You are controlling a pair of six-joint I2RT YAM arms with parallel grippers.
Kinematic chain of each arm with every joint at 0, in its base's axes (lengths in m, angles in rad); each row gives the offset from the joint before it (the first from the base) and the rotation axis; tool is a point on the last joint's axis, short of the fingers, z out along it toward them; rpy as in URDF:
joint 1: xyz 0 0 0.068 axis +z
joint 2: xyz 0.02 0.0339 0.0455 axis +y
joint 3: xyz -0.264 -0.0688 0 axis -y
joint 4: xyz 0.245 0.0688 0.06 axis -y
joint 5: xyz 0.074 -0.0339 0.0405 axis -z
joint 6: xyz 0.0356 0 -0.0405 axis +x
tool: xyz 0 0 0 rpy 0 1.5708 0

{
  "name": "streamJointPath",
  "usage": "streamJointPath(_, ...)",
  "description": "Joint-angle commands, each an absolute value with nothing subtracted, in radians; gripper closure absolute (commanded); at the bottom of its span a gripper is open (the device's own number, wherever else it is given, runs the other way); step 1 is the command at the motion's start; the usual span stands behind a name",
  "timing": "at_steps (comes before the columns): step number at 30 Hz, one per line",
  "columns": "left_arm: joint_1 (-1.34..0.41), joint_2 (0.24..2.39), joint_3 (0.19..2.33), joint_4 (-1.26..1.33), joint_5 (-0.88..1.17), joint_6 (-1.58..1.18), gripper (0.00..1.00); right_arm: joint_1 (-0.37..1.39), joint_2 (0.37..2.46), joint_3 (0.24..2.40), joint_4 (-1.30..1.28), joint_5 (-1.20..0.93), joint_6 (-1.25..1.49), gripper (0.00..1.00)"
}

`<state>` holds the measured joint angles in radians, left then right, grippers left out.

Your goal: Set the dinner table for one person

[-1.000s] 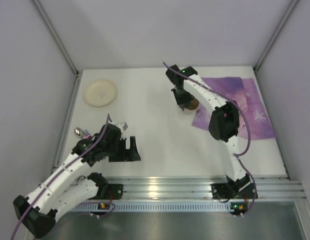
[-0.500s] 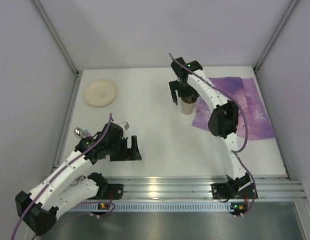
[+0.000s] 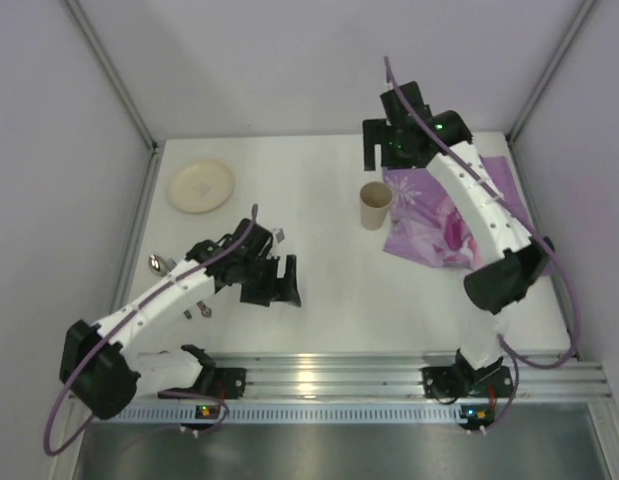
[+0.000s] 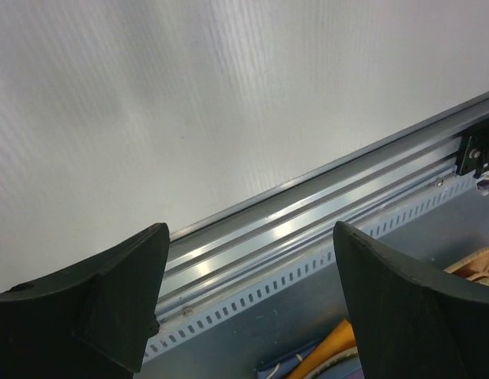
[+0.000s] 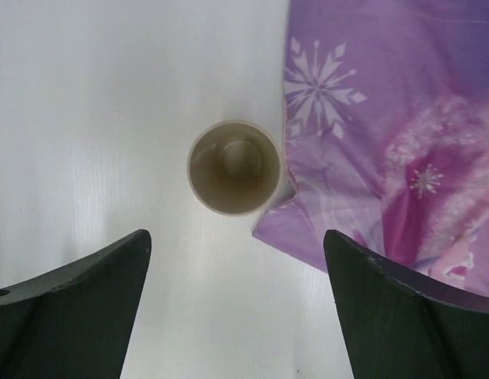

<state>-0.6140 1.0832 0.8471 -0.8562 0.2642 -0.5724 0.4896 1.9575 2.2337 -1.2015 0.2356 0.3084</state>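
A beige cup point(image 3: 375, 205) stands upright on the white dinner table point(image 3: 319, 260), touching the left edge of the purple placemat point(image 3: 459, 215). My right gripper point(image 3: 389, 158) hovers above and behind the cup, open and empty. From the right wrist, the cup point(image 5: 234, 166) shows from above with nothing in it, ahead of the right gripper point(image 5: 236, 234) and beside the placemat point(image 5: 386, 158). My left gripper point(image 3: 279, 292) hangs open over the near left of the table. The left wrist view has that gripper point(image 4: 248, 229) empty over the aluminium rail point(image 4: 307, 213).
A round cream plate point(image 3: 201, 186) lies at the far left. Metal cutlery point(image 3: 155, 263) lies near the left edge beside the left arm. Grey walls close in the table on three sides. The ribbed rail point(image 3: 319, 375) runs along the near edge.
My right gripper opened and let go of the cup, which now stands upright, then rose and drew back. The left arm shifted slightly to the right over the table.
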Motion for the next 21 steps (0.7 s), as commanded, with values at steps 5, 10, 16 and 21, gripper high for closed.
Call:
streamJointPath(5, -0.667, 1.495, 1.132, -0.689, 0.353, -0.44, 0.11, 0.465, 1.507, 1.84, -1.074, 0.4, 0.354, 0.07)
streamJointPath(10, -0.726, 1.797, 1.345, -0.641, 0.44, -0.429, 0.15, 0.459, 1.242, 1.449, -1.057, 0.345, 0.46, 0.08)
streamJointPath(16, -0.744, 2.026, 1.5, -0.496, 0.546, -0.537, 0.23, 0.457, 1.082, 1.354, -1.139, 0.353, 0.512, 0.08)
streamJointPath(21, -0.755, 2.179, 1.638, -0.465, 0.549, -0.59, 0.24, 0.457, 1.011, 1.371, -1.224, 0.399, 0.518, 0.08)
